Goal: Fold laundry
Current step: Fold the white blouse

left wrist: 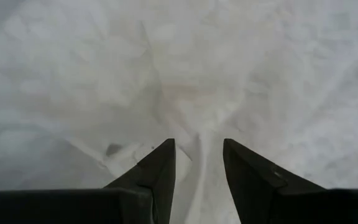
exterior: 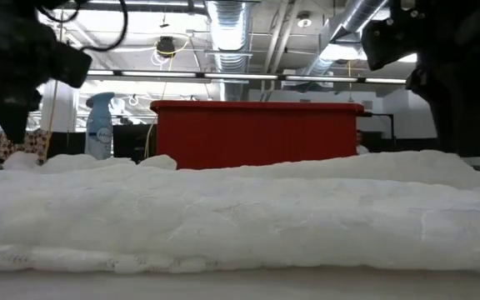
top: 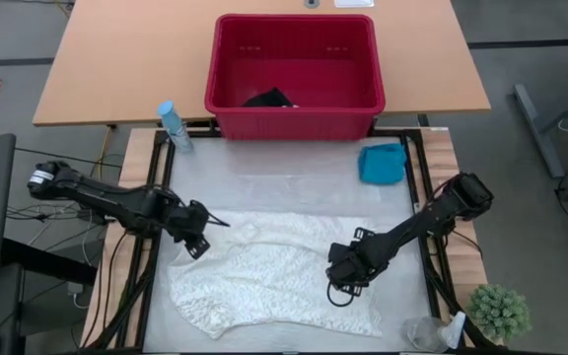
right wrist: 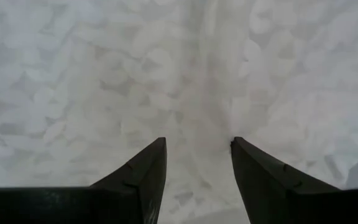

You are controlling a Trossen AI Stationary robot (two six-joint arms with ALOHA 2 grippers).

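The cream-white lacy cloth (top: pixel 264 281) lies spread flat on the table's near half. My left gripper (top: pixel 197 245) is open over the cloth's left far edge. In its wrist view a raised ridge of cloth (left wrist: pixel 199 155) runs between its fingers (left wrist: pixel 197 146). My right gripper (top: pixel 341 281) is open over the cloth's right part, with a soft ridge (right wrist: pixel 207 124) between its fingers (right wrist: pixel 197 142). The turquoise garment (top: pixel 383 163) lies on the table's far right. The dark garment (top: pixel 269 99) lies inside the red basket (top: pixel 227 69). My left gripper points down at the cream cloth, one finger on each side of a ridge near the cloth's left far edge (left wrist: pixel 166 93); I cannot tell whether the fingertips touch it. My right gripper points down at the cloth's right part (right wrist: pixel 185 74) in the same way; whether it touches cannot be told.
The red basket stands at the table's far edge, middle. A blue spray bottle (top: pixel 174 123) stands left of it. A small green plant (top: pixel 499 311) and a clear object (top: pixel 427 333) sit at the near right corner. Bare table (top: pixel 284 182) shows between cloth and basket.
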